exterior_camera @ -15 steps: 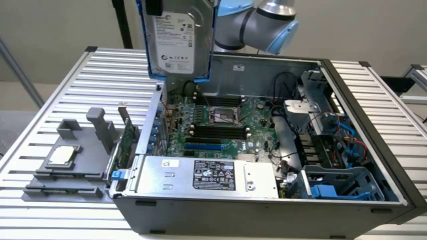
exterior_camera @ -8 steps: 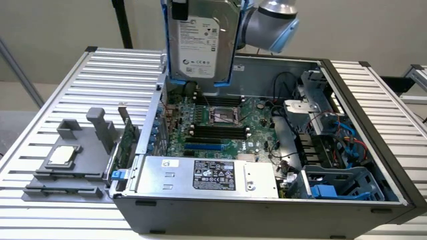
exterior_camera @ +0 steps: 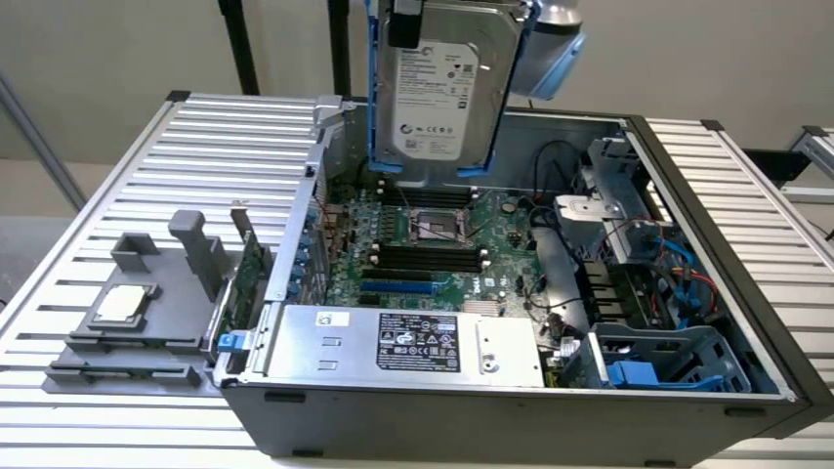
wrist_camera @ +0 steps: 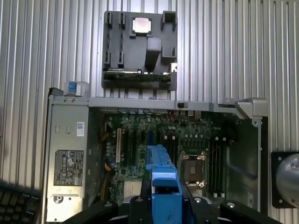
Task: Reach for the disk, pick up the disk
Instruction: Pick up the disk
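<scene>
The disk point(exterior_camera: 443, 83), a silver-grey hard drive with a white label in a bright blue frame, hangs upright in the air above the back of the open computer case point(exterior_camera: 704, 195). My gripper point(exterior_camera: 463, 6) holds it from above at the picture's upper edge, shut on the frame. In the wrist view the blue frame's edge point(wrist_camera: 163, 179) sticks out between my dark fingers point(wrist_camera: 140, 205), with the motherboard point(wrist_camera: 154, 140) far below it.
Inside the case lie the motherboard point(exterior_camera: 431, 239), a silver power supply box with a black label point(exterior_camera: 410, 342) and a blue-grey drive cage point(exterior_camera: 658, 362). A grey fixture point(exterior_camera: 144, 313) carrying a small silver chip point(exterior_camera: 124, 303) stands on the slatted table point(exterior_camera: 222, 127) at the exterior view's left.
</scene>
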